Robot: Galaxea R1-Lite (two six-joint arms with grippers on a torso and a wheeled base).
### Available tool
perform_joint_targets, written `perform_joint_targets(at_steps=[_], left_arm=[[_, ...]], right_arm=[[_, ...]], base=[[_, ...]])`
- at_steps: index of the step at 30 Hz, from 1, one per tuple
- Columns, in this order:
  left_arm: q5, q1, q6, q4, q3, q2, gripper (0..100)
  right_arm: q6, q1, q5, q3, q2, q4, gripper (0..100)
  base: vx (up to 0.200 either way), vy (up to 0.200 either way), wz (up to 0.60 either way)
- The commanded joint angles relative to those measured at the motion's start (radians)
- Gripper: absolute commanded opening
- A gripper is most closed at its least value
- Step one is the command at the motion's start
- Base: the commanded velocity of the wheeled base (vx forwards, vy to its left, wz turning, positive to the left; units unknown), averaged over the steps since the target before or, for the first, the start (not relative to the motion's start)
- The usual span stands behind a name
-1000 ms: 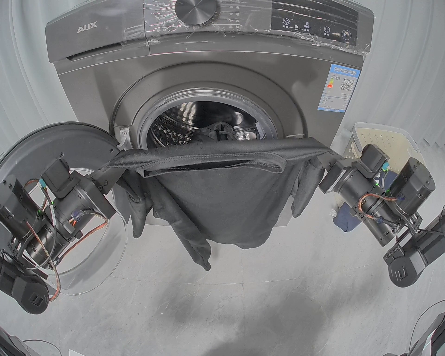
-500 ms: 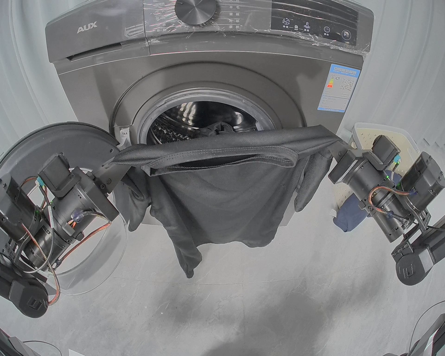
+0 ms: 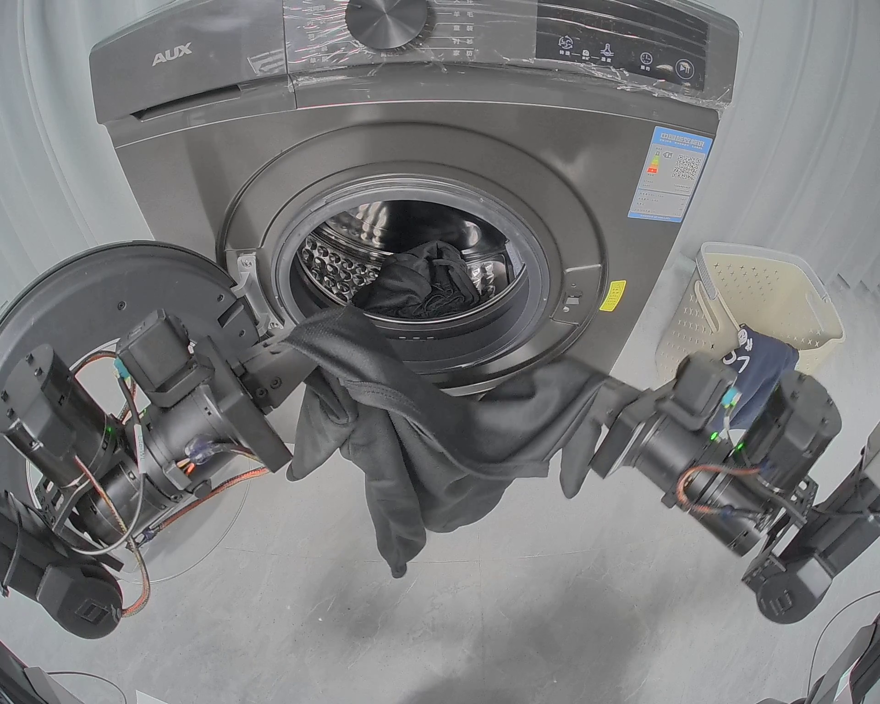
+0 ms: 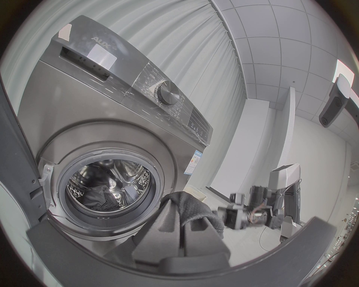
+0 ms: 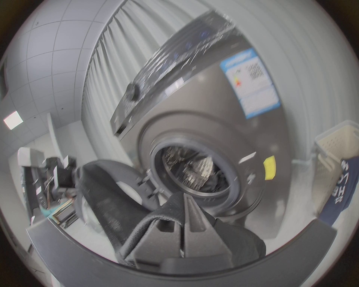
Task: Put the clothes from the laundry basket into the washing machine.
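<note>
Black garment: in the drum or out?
Out. The black garment hangs between left gripper and right gripper, in front of and below the drum opening.

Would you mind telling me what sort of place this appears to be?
Probably a laundry corner in an office-like room: a washing machine with its door open, a laundry basket beside it, curtains behind, ceiling tiles overhead.

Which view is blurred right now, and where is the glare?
Right wrist view: washer smeared by motion, shirt at the jaws crisp. Head view: sharp, glare on the drum and the panel's wrap. Left wrist view: sharp, straight edges bowed by the fisheye, corners dark.
</note>
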Motion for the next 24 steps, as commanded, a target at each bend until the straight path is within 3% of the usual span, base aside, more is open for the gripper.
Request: perform_joint_targets(at_steps=[1, 5, 14, 22, 23, 24], left_arm=[[0.003, 0.005, 0.003, -0.006, -0.040, 0.061, 0], [0.009, 0.002, 0.007, -0.006, -0.033, 0.061, 0], [0.038, -0.005, 0.021, -0.008, -0.049, 0.074, 0], [0.038, -0.020, 0.024, -0.011, -0.066, 0.055, 0], [0.037, -0.025, 0.026, -0.013, -0.065, 0.043, 0], [0.032, -0.031, 0.027, -0.013, -0.059, 0.026, 0]], right_arm=[[-0.002, 0.110, -0.007, 0.014, 0.138, -0.001, 0], [-0.004, 0.151, -0.047, -0.037, 0.214, -0.002, 0], [0.002, 0.177, -0.049, -0.045, 0.237, -0.002, 0], [0.005, 0.254, -0.057, -0.039, 0.337, -0.002, 0], [0.005, 0.260, -0.058, -0.034, 0.348, -0.004, 100], [0.005, 0.262, -0.058, -0.025, 0.355, -0.002, 100]], base=[[0.000, 0.000, 0.00], [0.000, 0.000, 0.00], [0.000, 0.000, 0.00], [0.000, 0.000, 0.00], [0.000, 0.000, 0.00], [0.000, 0.000, 0.00]])
